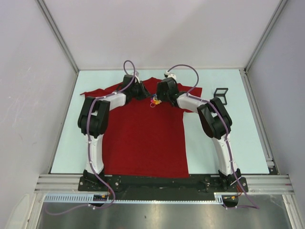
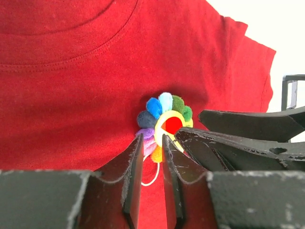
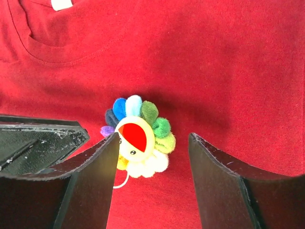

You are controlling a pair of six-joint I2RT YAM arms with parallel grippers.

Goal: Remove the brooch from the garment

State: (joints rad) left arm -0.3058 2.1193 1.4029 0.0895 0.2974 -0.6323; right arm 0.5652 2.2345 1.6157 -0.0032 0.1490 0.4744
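Centrally in the top view, the garment [image 1: 143,143] is seen spread flat on the table [image 1: 224,143], with the brooch [image 1: 154,100] lying just below its neckline, in the upper middle of the frame. The left gripper [image 2: 151,143] is held with jaws narrowly parted, tips at the brooch's lower petals. The right gripper [image 3: 153,138] is opened wide, the brooch framed between its fingers, against the one at frame left.

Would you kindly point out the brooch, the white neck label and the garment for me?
the brooch [image 3: 136,138]: right wrist view, on its yellow face with the red mouth.
the neck label [image 3: 62,4]: right wrist view, on the white patch.
the garment [image 1: 143,143]: top view, on the flat chest cloth.
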